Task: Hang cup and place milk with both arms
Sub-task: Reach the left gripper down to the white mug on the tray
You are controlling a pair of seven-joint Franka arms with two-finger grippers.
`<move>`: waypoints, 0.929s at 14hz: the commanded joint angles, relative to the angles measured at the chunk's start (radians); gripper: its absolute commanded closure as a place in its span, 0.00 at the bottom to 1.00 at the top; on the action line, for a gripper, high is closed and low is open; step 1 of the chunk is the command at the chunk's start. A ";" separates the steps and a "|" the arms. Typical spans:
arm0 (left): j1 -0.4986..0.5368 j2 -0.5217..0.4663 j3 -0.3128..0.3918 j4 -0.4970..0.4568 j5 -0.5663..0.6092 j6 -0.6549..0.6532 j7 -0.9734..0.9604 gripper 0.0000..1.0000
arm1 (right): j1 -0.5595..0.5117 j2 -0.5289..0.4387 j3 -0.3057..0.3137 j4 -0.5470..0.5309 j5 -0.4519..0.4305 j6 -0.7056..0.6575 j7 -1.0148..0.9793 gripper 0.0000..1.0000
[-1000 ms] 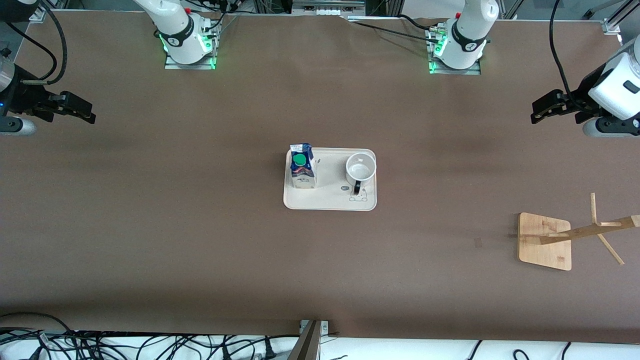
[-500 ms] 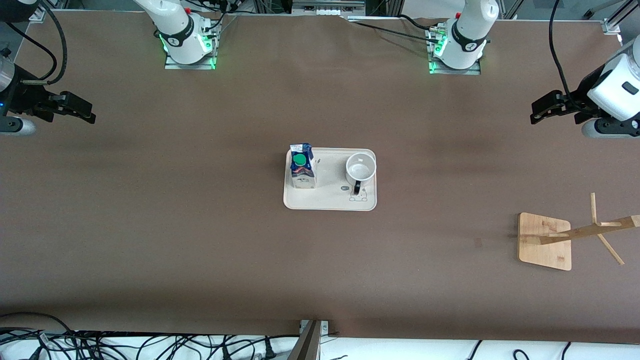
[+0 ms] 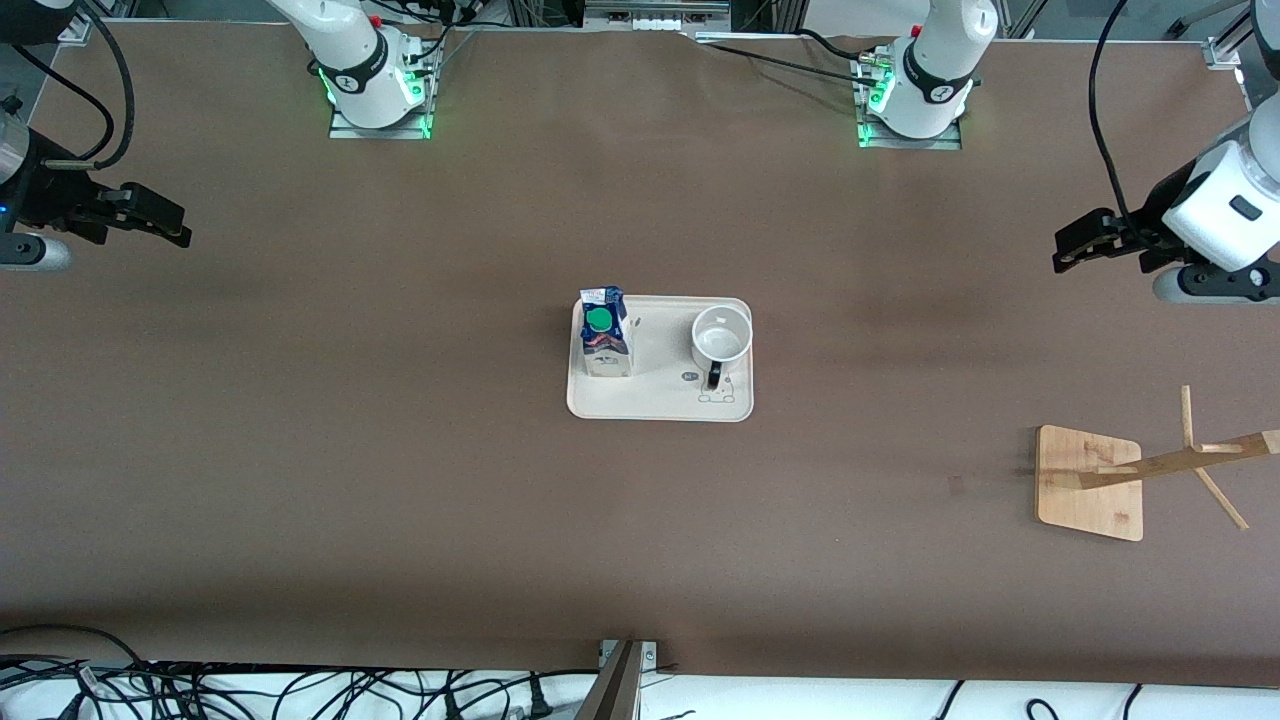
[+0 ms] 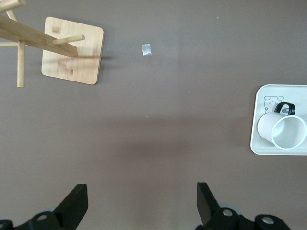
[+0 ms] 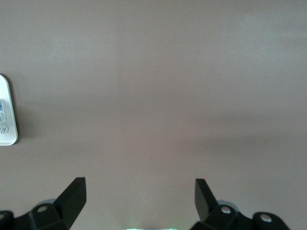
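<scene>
Since a second ago your left tool (image 3: 1068, 245) has crept a little toward the bench's middle, while the right tool (image 3: 165, 222) has stayed put at its own end; both hang over bare bench with fingers spread wide and nothing between them. From the left tool, the cup (image 3: 722, 339) lies inward toward the centre, upright on the tray (image 3: 660, 405), mouth up, its black handle pointing toward the front camera. The milk (image 3: 605, 345) stands upright on the same tray, at the end nearer the right arm. So each arm has its own target on its own side, both well apart from the tools. The wooden rack (image 3: 1095, 483) sits at the left arm's end, nearer the camera than the tray. The brown bench (image 3: 400, 450) gives open room all around.
</scene>
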 commanded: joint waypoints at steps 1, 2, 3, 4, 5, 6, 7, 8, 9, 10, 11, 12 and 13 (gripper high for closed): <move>-0.023 0.059 -0.015 0.018 -0.050 -0.002 -0.014 0.00 | -0.005 -0.005 0.004 0.004 -0.004 -0.011 0.005 0.00; -0.035 0.076 -0.024 0.015 -0.055 -0.001 -0.015 0.00 | -0.005 -0.005 0.004 0.004 -0.004 -0.011 0.003 0.00; -0.061 0.101 -0.038 0.016 -0.053 0.001 -0.025 0.00 | -0.005 -0.005 0.004 0.004 -0.002 -0.011 0.003 0.00; -0.090 0.121 -0.042 0.016 -0.053 0.005 -0.058 0.00 | -0.005 -0.005 0.004 0.004 -0.004 -0.011 0.003 0.00; -0.127 0.142 -0.044 0.016 -0.056 0.007 -0.092 0.00 | -0.005 -0.005 0.004 0.004 -0.002 -0.011 0.003 0.00; -0.176 0.165 -0.044 0.019 -0.058 0.008 -0.116 0.00 | -0.005 -0.005 0.004 0.004 -0.002 -0.011 0.003 0.00; -0.227 0.196 -0.044 0.025 -0.062 0.013 -0.171 0.00 | -0.005 -0.005 0.004 0.004 -0.002 -0.011 0.003 0.00; -0.273 0.239 -0.044 0.032 -0.062 0.033 -0.233 0.00 | -0.005 -0.005 0.004 0.004 -0.004 -0.011 0.003 0.00; -0.332 0.275 -0.045 0.036 -0.062 0.079 -0.262 0.00 | -0.005 -0.005 0.004 0.004 -0.002 -0.011 0.003 0.00; -0.366 0.317 -0.045 0.047 -0.064 0.134 -0.264 0.00 | -0.005 -0.005 0.004 0.004 -0.002 -0.011 0.003 0.00; -0.377 0.360 -0.056 0.050 -0.069 0.183 -0.264 0.00 | -0.005 -0.005 0.004 0.004 -0.002 -0.011 0.003 0.00; -0.381 0.397 -0.074 0.053 -0.096 0.241 -0.267 0.00 | -0.005 -0.005 0.004 0.004 -0.002 -0.011 0.005 0.00; -0.381 0.424 -0.075 0.053 -0.124 0.295 -0.275 0.00 | -0.005 -0.005 0.004 0.004 -0.004 -0.011 0.005 0.00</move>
